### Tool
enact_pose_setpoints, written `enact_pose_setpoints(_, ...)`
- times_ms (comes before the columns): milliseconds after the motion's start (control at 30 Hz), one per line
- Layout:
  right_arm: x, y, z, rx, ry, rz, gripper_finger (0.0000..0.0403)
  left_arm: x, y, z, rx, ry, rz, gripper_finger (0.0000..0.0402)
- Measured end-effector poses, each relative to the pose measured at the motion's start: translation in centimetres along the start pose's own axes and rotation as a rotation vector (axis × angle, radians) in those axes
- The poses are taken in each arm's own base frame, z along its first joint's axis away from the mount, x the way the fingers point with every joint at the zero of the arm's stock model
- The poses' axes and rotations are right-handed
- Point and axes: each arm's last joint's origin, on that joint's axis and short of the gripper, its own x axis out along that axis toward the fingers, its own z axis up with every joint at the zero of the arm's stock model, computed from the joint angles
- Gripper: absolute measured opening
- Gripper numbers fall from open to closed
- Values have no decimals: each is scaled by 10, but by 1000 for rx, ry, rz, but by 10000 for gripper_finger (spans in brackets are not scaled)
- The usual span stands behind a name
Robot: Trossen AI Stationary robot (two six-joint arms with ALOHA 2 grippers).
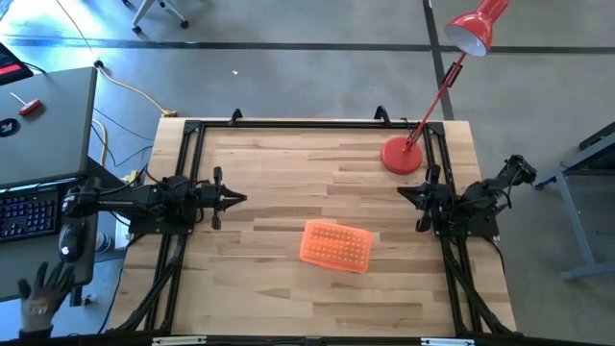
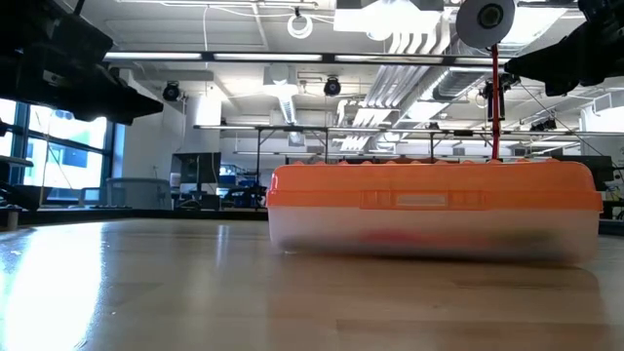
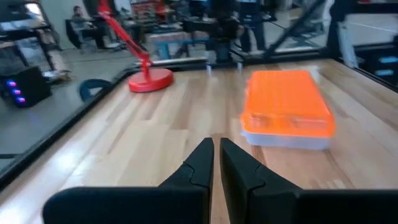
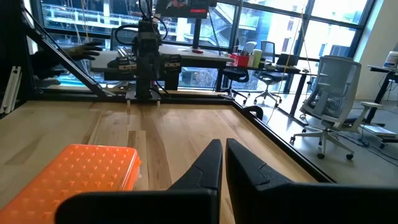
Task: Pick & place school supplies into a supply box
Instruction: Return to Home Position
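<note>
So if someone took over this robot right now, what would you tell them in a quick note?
Left gripper: slightly open, empty, at the table's left side.
Right gripper: shut, empty, at the right side.
Orange-lidded box: closed, lying on the table between the two.
Nothing else from the job lies loose in view.
Packing looks done; only the return to rest seems left.

Tabletop (image 1: 269,173) open except supply box (image 1: 335,246) mid, lamp base (image 1: 402,156) rt.

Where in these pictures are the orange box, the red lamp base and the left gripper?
supply box (image 1: 335,246), high view, middle of its orange lid.
lamp base (image 1: 402,156), high view, centre of the red disc.
left gripper (image 1: 238,199), high view, between its fingertips.
</note>
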Motion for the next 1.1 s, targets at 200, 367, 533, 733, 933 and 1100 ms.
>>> enact_pose_setpoints(200, 0, 0, 0, 0, 0, 1, 0, 1, -11, -1, 15, 11, -101, 58)
enact_pose_setpoints(367, 0, 0, 0, 0, 0, 1, 0, 0, -18, 0, 25, 10, -166, 56)
enact_pose_setpoints(533, 0, 0, 0, 0, 0, 1, 0, -1, -24, 0, 33, 2, -227, 58)
enact_pose_setpoints(733, 0, 0, 0, 0, 0, 1, 0, -3, -30, 1, 40, -5, -282, 55)
enact_pose_setpoints(933, 0, 0, 0, 0, 0, 1, 0, -3, -30, 1, 40, -5, -279, 58)
enact_pose_setpoints(1100, 0, 0, 0, 0, 0, 1, 0, -3, -30, 1, 40, -5, -279, 56)
